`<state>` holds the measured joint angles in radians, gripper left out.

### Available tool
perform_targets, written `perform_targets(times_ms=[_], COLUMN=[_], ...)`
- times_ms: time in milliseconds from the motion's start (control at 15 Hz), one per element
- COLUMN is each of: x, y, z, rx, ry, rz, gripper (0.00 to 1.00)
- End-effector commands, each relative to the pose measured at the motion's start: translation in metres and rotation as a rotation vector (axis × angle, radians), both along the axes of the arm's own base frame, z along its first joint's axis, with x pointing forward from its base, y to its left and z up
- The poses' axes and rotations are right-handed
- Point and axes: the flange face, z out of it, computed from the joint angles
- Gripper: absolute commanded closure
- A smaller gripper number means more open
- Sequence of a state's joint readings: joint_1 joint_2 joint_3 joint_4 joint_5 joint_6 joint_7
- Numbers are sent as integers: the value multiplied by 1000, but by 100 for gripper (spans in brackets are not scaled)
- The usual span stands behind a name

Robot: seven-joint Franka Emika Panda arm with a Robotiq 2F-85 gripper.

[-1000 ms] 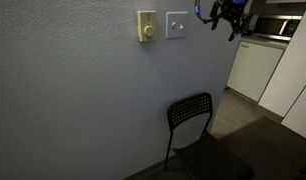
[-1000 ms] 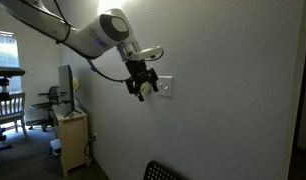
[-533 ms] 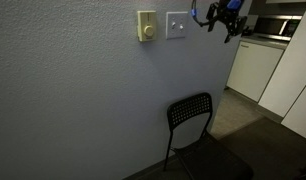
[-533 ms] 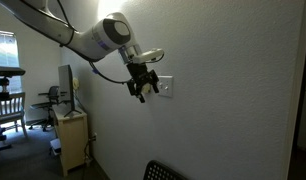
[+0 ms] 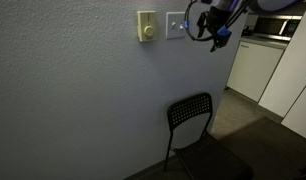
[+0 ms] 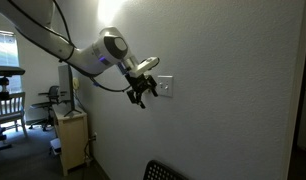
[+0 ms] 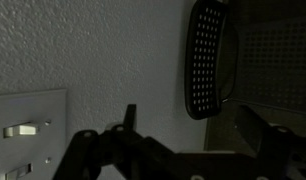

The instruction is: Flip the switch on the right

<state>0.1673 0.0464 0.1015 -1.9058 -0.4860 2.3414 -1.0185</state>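
Note:
The switch (image 5: pixel 175 24) is a white, nearly square wall plate on the textured wall, to the right of a narrower cream plate with a round knob (image 5: pixel 146 26). It also shows in an exterior view (image 6: pixel 165 87) and at the left edge of the wrist view (image 7: pixel 28 135), with its small toggle (image 7: pixel 23 129) visible. My gripper (image 5: pixel 210 30) hovers just right of the plate and overlaps its edge. In an exterior view it (image 6: pixel 143 93) sits close in front of the wall beside the plate. In the wrist view its fingers (image 7: pixel 193 135) stand apart and hold nothing.
A black perforated chair (image 5: pixel 193 125) stands against the wall below the plates and shows in the wrist view (image 7: pixel 210 55). White kitchen cabinets (image 5: pixel 258 65) lie past the wall corner. A small cabinet (image 6: pixel 71 135) and an office chair (image 6: pixel 5 105) stand further along the wall.
The gripper has moved from just short of the wall corner toward the switch plate and now overlaps its right edge. The arm has swung lower and nearer the wall.

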Motion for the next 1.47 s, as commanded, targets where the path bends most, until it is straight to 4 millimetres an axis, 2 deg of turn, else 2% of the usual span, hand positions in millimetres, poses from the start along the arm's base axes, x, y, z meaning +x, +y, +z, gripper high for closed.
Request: perform_targets(times_ms=[0, 200, 800, 1400], x=[7, 13, 39, 80], y=[0, 0, -3, -1], z=[-9, -11, -1, -3], rx=[-11, 1, 36, 56], ry=[-39, -69, -175, -216], rz=[32, 66, 148, 177], gripper=[0, 0, 0, 0])
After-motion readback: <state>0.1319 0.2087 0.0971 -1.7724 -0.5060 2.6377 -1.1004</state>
